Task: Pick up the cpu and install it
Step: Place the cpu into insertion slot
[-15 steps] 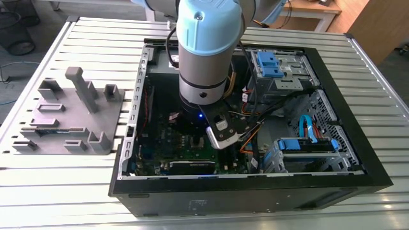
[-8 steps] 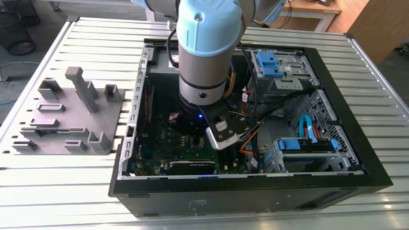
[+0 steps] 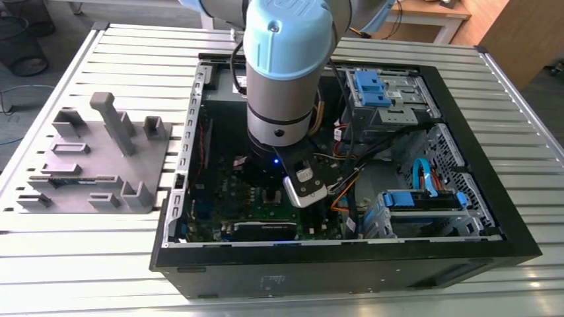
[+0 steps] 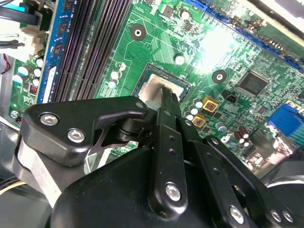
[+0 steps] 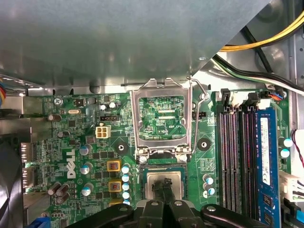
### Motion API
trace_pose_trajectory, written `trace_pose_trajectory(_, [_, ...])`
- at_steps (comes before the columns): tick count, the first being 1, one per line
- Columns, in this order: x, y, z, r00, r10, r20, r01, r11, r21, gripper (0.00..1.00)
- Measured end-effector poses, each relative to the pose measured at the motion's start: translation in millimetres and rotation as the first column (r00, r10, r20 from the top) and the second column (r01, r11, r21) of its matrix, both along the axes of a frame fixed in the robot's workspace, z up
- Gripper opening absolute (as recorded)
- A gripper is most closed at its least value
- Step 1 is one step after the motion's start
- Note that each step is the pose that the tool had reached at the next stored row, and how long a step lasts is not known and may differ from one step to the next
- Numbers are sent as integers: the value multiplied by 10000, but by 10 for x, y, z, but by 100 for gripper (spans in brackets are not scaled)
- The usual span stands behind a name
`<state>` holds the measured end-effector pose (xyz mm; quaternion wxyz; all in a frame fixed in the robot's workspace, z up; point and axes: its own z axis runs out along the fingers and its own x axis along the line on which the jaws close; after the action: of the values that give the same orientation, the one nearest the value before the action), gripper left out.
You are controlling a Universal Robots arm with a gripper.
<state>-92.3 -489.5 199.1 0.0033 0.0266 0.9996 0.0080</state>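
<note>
The cpu [image 5: 164, 179] lies flat in the dark socket frame on the green motherboard [image 5: 95, 156], its pale silvery top facing up. My gripper [image 5: 162, 182] hangs directly over it, its two black fingers close together and their tips at or just above the chip's top, with nothing between them. In the second wrist view the cpu [image 4: 153, 88] shows past the gripper [image 4: 169, 94] tip, partly covered by it. The socket's metal load plate [image 5: 161, 116] stands swung open beside the chip. In the exterior view the arm [image 3: 282, 79] reaches down into the open computer case [image 3: 493, 218].
Long black memory slots [image 5: 232, 156] and a blue memory stick [image 5: 266, 156] run beside the socket. Yellow and black cables [image 5: 266, 38] cross the case wall. A grey fixture [image 3: 88, 165] sits on the slatted table at the exterior view's left. Blue drive bays [image 3: 379, 89] line the case.
</note>
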Motion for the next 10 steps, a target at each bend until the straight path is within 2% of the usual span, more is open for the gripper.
trace_pose_trajectory(10, [1, 1, -37, 10000, 0, 2, 0, 10000, 5, 11])
